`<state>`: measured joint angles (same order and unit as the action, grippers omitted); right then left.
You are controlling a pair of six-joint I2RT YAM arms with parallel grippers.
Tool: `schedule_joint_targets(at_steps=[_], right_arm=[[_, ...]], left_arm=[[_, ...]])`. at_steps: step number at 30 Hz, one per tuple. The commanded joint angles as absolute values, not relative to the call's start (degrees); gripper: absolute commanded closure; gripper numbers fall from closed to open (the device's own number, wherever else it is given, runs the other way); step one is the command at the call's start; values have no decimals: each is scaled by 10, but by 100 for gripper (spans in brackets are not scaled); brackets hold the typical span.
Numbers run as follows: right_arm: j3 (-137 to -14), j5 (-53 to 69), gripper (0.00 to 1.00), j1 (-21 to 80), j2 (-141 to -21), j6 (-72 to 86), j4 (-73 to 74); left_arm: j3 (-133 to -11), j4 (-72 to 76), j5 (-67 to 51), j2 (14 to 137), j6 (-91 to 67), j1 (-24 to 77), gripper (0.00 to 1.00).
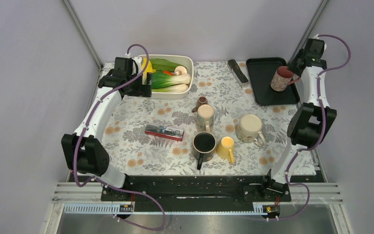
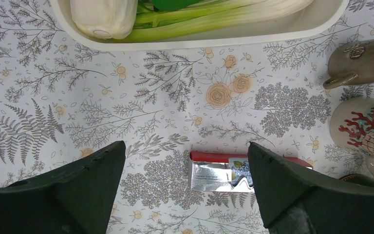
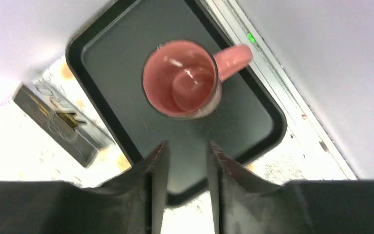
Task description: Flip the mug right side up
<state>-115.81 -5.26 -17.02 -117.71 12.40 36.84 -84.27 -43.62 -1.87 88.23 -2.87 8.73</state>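
Observation:
The pink mug [image 1: 281, 78] [image 3: 182, 80] stands on the black tray [image 1: 263, 92] [image 3: 253, 122] at the back right, mouth up and showing its empty inside. Its handle points toward the table's right edge. My right gripper [image 1: 296, 63] [image 3: 187, 146] hovers above and just beside the mug, not touching it. Its jaws are parted, open, with only tray showing between them. My left gripper [image 1: 143, 83] [image 2: 186, 148] is wide open over the floral cloth beside the white bin, holding nothing.
A white bin [image 1: 189, 63] [image 2: 214, 41] of leeks sits at the back left. Mid-table are a small brown mug [image 1: 202, 101], a tall cream mug [image 1: 205, 117], a black mug [image 1: 204, 144], a yellow mug [image 1: 225, 147] and a cream mug [image 1: 250, 128]. A mint pack [image 1: 164, 132] [image 2: 219, 173] and a dark box [image 1: 237, 70] [image 3: 61, 119] lie flat.

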Motion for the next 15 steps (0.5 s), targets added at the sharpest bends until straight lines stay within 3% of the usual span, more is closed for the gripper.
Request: schedule_joint_targets(at_steps=[1, 3, 4, 8, 15], right_arm=[[-975, -13, 76, -188, -1084, 196, 210], [-895, 14, 96, -208, -1063, 242, 150], [-869, 35, 100, -219, -1062, 274, 126], [-838, 136, 100, -249, -1111, 416, 69], [-828, 135, 100, -257, -1199, 589, -43]], left_arm=[[-852, -407, -32, 850, -30, 82, 1], [-848, -406, -35, 844, -28, 80, 1], [-847, -406, -35, 843, -26, 79, 1], [-850, -406, -34, 844, -25, 74, 1], [-851, -407, -39, 838, -30, 68, 1]])
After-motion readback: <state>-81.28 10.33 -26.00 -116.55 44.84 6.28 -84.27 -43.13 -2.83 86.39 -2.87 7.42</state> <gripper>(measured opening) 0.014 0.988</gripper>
